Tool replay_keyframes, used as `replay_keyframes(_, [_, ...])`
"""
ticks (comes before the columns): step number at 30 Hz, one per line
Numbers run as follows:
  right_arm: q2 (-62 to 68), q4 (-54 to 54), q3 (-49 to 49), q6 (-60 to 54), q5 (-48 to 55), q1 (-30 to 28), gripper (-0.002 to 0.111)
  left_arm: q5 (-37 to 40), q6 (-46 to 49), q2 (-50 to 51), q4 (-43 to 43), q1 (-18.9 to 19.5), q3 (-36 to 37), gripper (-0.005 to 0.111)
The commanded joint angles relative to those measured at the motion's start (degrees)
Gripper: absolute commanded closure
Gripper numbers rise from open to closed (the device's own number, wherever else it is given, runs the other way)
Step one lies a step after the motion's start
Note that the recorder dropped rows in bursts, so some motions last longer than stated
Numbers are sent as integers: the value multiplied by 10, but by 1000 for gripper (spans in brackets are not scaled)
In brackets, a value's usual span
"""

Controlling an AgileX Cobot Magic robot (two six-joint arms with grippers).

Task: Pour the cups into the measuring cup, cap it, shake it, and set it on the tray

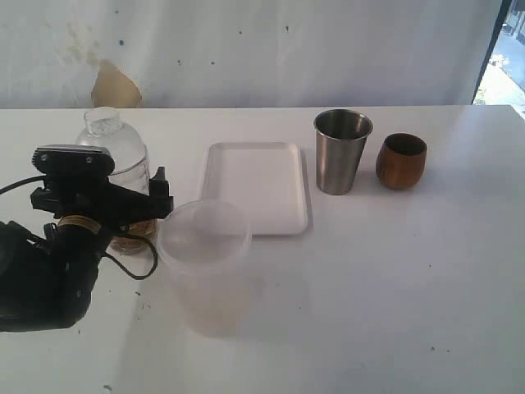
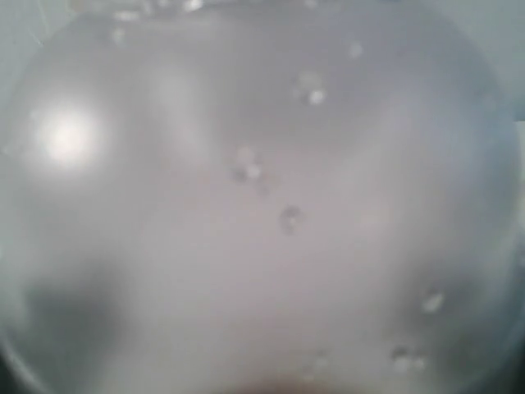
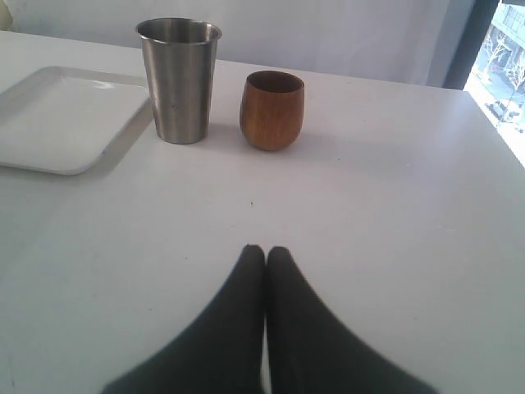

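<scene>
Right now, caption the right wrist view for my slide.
Shut right hand faces steel tumbler and brown cup beside the white tray.

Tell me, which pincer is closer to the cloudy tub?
Left. The left pincer is close beside the tub, which fills its camera. The right pincer, shut, faces the steel cup and brown cup; the tub is nowhere in its view.

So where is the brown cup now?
In the exterior view the brown cup stands upright right of centre, beside the steel tumbler, not touching it.
</scene>
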Motion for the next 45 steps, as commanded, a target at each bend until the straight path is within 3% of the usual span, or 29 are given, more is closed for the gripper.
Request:
replay_keyframes(1, [-4, 1, 3, -4, -4, -1, 108, -3, 5, 1, -12, -2, -2, 2])
replay_keyframes(38, [-4, 1, 3, -4, -4, -1, 108, -8, 20, 1, -7, -2, -2, 2])
replay_keyframes(41, [-4, 1, 3, -4, -4, -1, 108, -8, 20, 1, -6, -2, -2, 13])
replay_keyframes(45, [-4, 1, 3, -4, -4, -1, 108, -1, 20, 1, -6, -2, -2, 48])
